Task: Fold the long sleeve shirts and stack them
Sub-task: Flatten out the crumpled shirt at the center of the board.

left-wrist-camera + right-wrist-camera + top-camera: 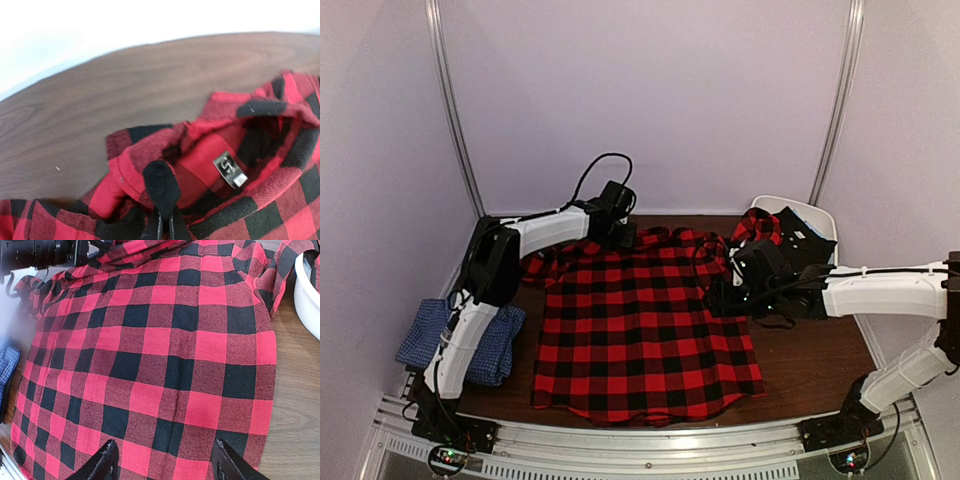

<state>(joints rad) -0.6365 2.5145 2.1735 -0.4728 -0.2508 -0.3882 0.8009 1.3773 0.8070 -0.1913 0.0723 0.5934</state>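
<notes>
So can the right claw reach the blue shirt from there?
Probably not easily. The right claw hangs open over the red plaid shirt, near its right side, while the blue shirt lies at the table's far left, partly under the left arm.

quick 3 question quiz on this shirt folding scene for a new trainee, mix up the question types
1. True or false: the left gripper is shut on the red-and-black plaid shirt near its collar label.
2. Where is the blue check shirt? A) under the plaid shirt B) on the table at its left side, by the left arm C) held up in the air
3. Fill in: the right gripper hangs over the plaid shirt with its jaws ____.
Key: 1 true; 2 B; 3 open
</notes>
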